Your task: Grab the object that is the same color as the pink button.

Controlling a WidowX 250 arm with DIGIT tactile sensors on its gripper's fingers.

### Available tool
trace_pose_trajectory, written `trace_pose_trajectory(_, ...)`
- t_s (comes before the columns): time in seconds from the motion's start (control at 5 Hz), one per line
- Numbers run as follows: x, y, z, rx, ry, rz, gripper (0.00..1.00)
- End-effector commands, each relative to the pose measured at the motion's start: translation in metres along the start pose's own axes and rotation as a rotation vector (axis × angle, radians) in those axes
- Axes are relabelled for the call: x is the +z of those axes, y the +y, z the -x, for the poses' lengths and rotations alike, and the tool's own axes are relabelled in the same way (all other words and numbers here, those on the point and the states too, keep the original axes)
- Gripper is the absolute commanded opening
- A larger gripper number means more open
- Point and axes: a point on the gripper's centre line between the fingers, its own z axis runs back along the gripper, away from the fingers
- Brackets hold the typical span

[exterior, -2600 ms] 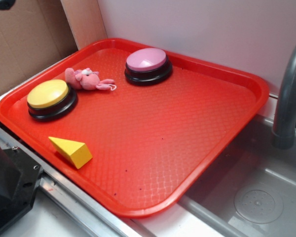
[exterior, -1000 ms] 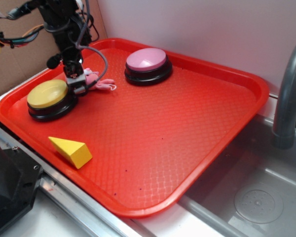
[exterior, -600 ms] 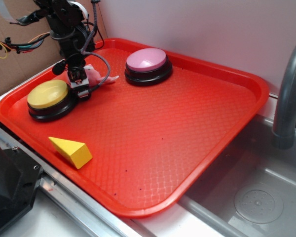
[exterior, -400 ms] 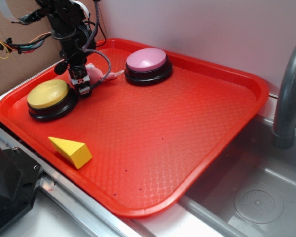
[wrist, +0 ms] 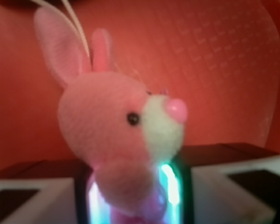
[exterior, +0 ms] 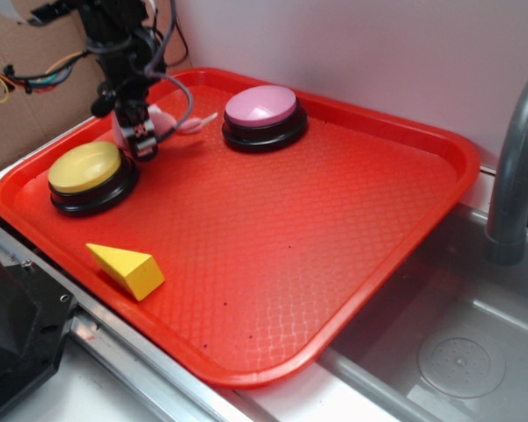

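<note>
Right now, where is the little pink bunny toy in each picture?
Exterior: the small pink plush bunny toy is at upper left, pinched in the black gripper, above the red plastic tray.
Wrist: it fills the middle, head up, body between the fingers.
Shared landmark: the red tray's bumpy floor.

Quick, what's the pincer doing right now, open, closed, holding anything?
Pincer: closed on the pink plush toy, gripped by its body and lifted off the red tray.
</note>
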Motion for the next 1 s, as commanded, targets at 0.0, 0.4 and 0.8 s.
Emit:
trace_pose_trajectory(0.0, 0.095, -0.027, -0.021, 0.213, -0.048, 0.027, 0.00)
trace_pose_trajectory(0.4, 0.152, -0.068, -0.016, 0.434, -0.015, 0.175, 0.00)
trace_pose_trajectory(0.8, 0.164, -0.081, -0.006, 0.401, 0.014, 0.134, 0.00)
